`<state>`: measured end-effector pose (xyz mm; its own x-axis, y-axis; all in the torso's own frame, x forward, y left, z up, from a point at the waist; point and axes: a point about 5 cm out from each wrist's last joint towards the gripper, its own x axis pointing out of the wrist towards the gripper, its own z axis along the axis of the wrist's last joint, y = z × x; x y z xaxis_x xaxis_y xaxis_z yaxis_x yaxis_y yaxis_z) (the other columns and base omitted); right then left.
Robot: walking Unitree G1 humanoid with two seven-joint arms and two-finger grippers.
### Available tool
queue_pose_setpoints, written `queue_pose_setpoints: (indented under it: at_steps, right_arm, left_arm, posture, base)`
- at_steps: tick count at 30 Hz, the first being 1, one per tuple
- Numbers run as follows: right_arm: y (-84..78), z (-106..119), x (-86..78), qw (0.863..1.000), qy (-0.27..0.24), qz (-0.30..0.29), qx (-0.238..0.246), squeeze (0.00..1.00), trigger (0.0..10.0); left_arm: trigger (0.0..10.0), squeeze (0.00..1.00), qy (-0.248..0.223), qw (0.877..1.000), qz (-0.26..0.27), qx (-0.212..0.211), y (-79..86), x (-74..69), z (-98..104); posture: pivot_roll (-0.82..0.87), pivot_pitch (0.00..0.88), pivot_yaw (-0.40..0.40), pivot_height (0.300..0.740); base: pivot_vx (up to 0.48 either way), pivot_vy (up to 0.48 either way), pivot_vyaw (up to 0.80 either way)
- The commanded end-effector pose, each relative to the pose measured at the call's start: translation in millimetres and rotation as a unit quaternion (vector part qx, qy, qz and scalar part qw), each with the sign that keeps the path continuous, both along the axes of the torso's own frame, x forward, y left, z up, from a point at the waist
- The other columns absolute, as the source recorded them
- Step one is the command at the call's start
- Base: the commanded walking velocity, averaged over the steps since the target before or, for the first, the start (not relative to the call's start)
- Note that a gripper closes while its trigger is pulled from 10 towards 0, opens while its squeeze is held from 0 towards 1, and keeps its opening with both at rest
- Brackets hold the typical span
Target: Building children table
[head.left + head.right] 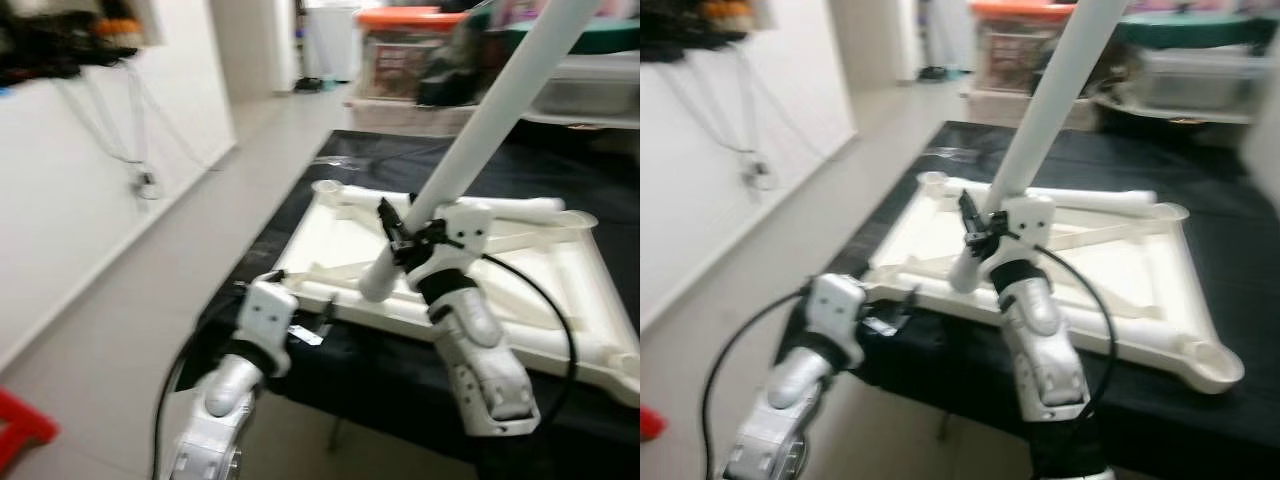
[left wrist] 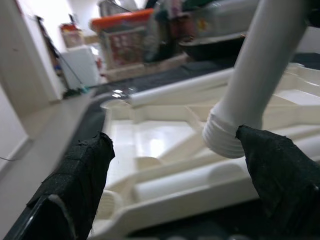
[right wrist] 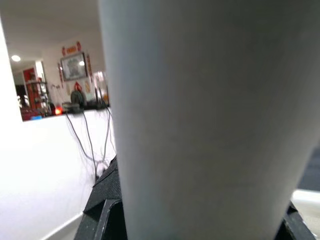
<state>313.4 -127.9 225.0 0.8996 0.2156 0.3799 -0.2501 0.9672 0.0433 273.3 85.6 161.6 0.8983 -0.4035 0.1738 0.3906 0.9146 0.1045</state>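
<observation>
**White leg held over upturned tabletop**

Black cloth covers the work table (image 1: 560, 165), and on it lies the square white plastic tabletop (image 1: 1110, 275), underside up. A long white plastic table leg (image 1: 480, 130) slants upward, its threaded end just above the tabletop's near rim. The right gripper (image 1: 400, 228) is clamped around that leg. The left gripper (image 2: 175, 170) hovers near the tabletop's near corner, fingers spread wide, holding nothing.

A black-covered table (image 1: 560, 165) stands on the pale tiled floor (image 1: 120, 330), with a white upturned plastic tabletop (image 1: 350, 240) lying flat on it.
</observation>
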Motion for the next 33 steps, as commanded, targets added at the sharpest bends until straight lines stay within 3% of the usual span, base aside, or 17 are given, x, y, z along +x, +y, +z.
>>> queue_pose_setpoints:
  at_steps: [1, 4, 15, 24, 33]
  right_arm:
    - [5.1, 2, 0.6, 1.000, -0.006, 0.006, -0.003, 0.00, 10.0]
    - [5.7, 4, 1.4, 1.000, -0.011, 0.005, -0.005, 0.00, 10.0]
    - [8.6, 4, 0.5, 1.000, -0.008, 0.009, 0.003, 0.00, 10.0]
    - [7.6, 4, 2.8, 1.000, -0.005, 0.005, 0.008, 0.00, 10.0]
    - [11.4, 4, 1.9, 1.000, -0.008, 0.008, 0.008, 0.00, 10.0]
  left_arm:
    - [10.0, 0.00, 0.003, 1.000, 0.026, 0.006, 10.8, 2.5, 0]
    - [10.0, 0.00, -0.023, 0.998, 0.053, 0.011, 20.1, 11.0, 16]
    - [10.0, 0.00, -0.063, 0.993, 0.096, 0.000, 25.9, 17.6, 43]
    - [10.0, 0.00, -0.075, 0.990, 0.120, 0.001, 29.6, 20.3, 51]
    - [10.0, 0.00, -0.097, 0.986, 0.137, 0.003, 33.9, 26.2, 64]
  posture:
    - [0.02, 0.019, 0.004, 0.740]
    - [0.02, 0.021, -0.003, 0.740]
    - [0.01, 0.020, -0.008, 0.740]
    - [0.01, 0.013, -0.008, 0.740]
    - [0.01, 0.000, -0.002, 0.740]
  base:
    - [0.000, 0.000, 0.80]
    - [0.000, 0.000, 0.80]
    - [0.000, 0.000, 0.74]
    - [0.000, 0.000, 0.00]
    - [0.000, 0.000, -0.74]
